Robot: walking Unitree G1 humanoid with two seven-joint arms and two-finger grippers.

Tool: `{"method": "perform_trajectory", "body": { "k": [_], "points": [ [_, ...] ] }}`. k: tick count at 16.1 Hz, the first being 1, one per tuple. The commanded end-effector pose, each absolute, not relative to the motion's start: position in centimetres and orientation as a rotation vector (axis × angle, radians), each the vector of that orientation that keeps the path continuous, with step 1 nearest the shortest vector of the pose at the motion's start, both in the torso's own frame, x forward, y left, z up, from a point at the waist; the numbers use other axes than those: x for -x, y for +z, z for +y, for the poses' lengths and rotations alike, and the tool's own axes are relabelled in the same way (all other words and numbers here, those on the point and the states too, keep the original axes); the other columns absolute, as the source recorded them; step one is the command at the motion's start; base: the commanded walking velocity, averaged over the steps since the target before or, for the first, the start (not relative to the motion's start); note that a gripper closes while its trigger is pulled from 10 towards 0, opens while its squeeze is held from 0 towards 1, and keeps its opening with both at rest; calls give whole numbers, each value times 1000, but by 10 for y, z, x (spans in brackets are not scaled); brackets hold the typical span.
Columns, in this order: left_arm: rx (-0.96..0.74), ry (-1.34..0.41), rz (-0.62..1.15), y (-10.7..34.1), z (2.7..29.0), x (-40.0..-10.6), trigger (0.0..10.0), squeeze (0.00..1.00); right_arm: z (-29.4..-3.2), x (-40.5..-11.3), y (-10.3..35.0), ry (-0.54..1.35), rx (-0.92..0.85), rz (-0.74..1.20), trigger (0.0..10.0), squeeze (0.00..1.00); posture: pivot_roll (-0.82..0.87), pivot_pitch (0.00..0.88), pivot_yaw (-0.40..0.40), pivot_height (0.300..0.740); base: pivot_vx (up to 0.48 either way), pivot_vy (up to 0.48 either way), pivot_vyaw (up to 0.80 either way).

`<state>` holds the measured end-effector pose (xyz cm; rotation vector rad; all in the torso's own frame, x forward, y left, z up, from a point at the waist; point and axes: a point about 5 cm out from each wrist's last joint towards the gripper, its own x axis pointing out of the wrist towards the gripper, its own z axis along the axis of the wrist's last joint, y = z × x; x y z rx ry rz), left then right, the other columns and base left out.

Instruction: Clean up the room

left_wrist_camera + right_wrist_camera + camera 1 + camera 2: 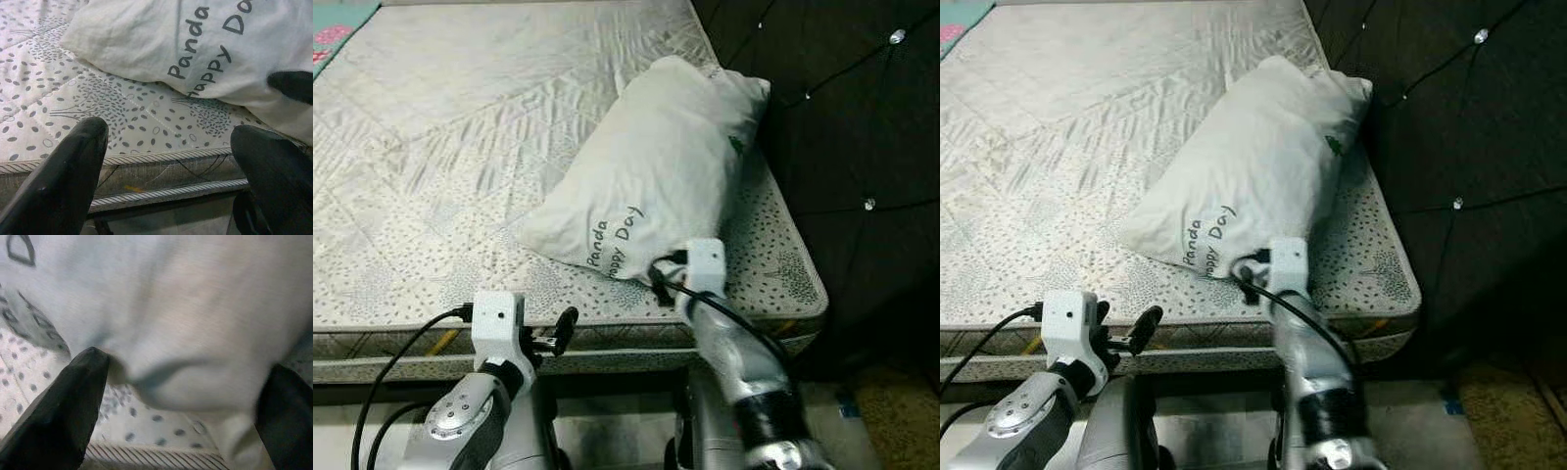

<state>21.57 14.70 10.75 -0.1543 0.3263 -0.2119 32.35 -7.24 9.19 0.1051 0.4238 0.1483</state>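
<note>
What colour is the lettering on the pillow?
Dark grey on the white pillow, clearest in the left wrist view.

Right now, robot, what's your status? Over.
Right gripper open, fingers either side of the pillow's near corner. Left gripper open, at the mattress edge short of the pillow. Pillow not yet gripped. Nothing blocking.

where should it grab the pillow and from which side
Probably the pillow's near corner, approached from the mattress's front edge. That corner lies closest, soft and bunched, and the open right end effector already straddles it; the left end effector waits open before the edge.
</note>
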Motion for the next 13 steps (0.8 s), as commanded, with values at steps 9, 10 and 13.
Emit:
{"method": "perform_trajectory", "body": {
  "k": [9,10,13],
  "points": [
    [147,-203,326,112,143,-211,10000,0,-48,-361,121,110,-170,298,4039,0,-12,152,-9,580,0,0,0],
    [146,-204,328,111,143,-210,10000,0,-45,-362,124,113,-180,285,0,0,-8,149,-9,580,0,0,0],
    [139,-201,323,112,144,-211,10000,0,-37,-360,122,126,-197,278,0,0,-1,142,-9,580,0,0,0]
  ]
}}
